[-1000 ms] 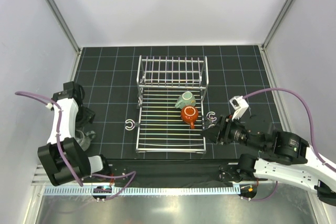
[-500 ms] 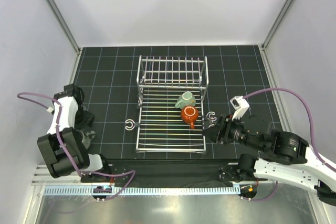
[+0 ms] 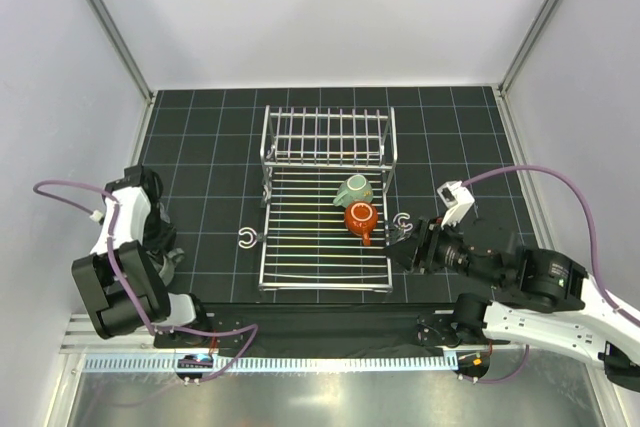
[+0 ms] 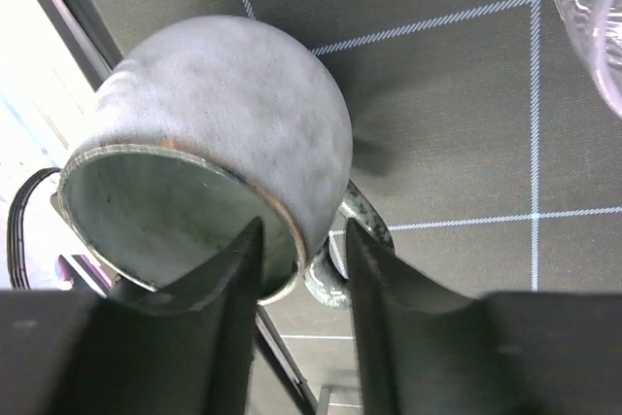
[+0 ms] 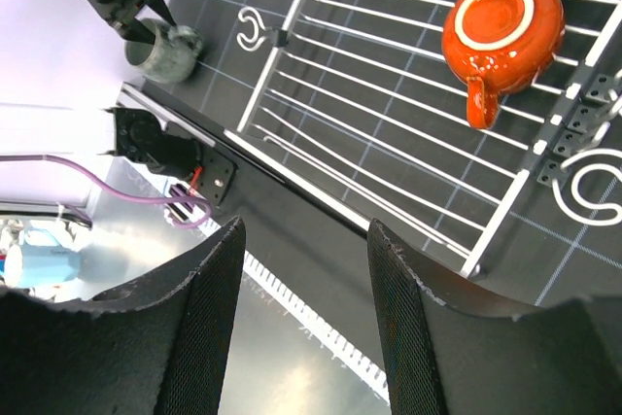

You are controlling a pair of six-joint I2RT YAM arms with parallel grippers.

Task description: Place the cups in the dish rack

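Dish rack point(image 3: 320, 257) at centre; at its 9 o'clock your left gripper point(image 4: 303, 240) straddles the rim of the pale grey-green mug point(image 4: 233, 114).
One finger sits inside, one outside, close-set; you cannot tell if it's clamped. The mug is round, matte and speckled. Your right gripper point(image 5: 303, 230) gapes, empty.

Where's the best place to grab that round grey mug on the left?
By the rim, from above: the mug seems to stand mouth-up, and its round belly looks too wide to pinch. One finger inside, one outside, beside the handle.
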